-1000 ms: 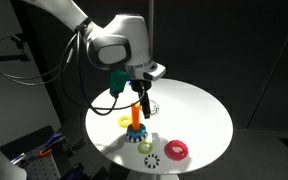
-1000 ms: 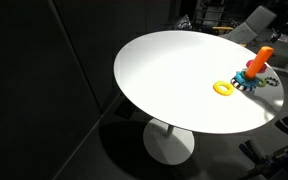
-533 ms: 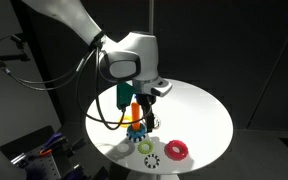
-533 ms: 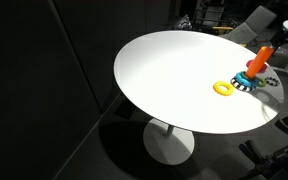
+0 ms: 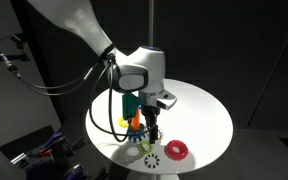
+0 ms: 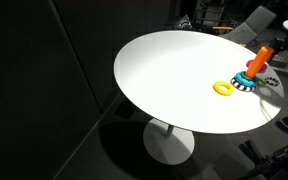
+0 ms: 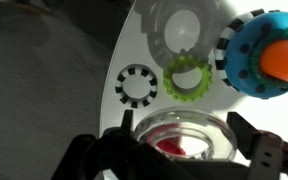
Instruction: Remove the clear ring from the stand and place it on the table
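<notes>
**Clear ring** (image 7: 199, 127): a glassy, colourless outline seen in the wrist view. It is off the stand and lies between the jaws, with a patch of red showing through its middle.

**Gripper** (image 7: 182, 149): the jaws stand on either side of the ring and appear clamped on its rim, though the transparent edge makes the contact hard to confirm. In an exterior view the gripper (image 5: 151, 130) hangs low over the surface, just beside the stand.

**Stand** (image 7: 267, 57): an orange peg, upright on a blue base, also visible in both exterior views (image 5: 136, 120) (image 6: 255, 70).

**Surface** (image 6: 174, 80): round, white and brightly lit.

**Green toothed ring** (image 7: 189, 78): lies flat near the base.

**White toothed ring** (image 7: 137, 85): lies flat just beside the green one.

**Yellow ring** (image 6: 224, 88): lies flat near the stand.

**Red ring** (image 5: 175, 150): lies flat near the edge of the surface.
</notes>
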`<act>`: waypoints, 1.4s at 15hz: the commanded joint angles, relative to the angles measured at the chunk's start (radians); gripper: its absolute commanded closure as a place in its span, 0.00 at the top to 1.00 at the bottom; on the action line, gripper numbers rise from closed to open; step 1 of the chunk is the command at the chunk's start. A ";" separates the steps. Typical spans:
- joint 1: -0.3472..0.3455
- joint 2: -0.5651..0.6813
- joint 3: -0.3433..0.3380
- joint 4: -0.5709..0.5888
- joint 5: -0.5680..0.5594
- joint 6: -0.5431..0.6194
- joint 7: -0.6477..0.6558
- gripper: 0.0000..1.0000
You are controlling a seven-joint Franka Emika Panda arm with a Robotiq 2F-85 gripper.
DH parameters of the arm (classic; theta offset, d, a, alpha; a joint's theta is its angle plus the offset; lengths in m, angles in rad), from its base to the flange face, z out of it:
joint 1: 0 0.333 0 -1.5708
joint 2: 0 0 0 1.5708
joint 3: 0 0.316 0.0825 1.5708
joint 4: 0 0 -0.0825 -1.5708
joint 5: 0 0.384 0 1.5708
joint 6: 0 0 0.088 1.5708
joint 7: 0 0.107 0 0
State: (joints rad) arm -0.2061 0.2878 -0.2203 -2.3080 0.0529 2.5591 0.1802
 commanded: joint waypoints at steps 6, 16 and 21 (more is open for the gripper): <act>-0.022 0.140 0.008 0.102 0.023 -0.012 -0.035 0.67; -0.006 0.197 -0.001 0.131 0.001 -0.014 -0.019 1.00; 0.003 0.176 -0.002 0.120 -0.013 -0.050 -0.027 1.00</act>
State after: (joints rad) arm -0.2067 0.4768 -0.2196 -2.1993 0.0523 2.5552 0.1746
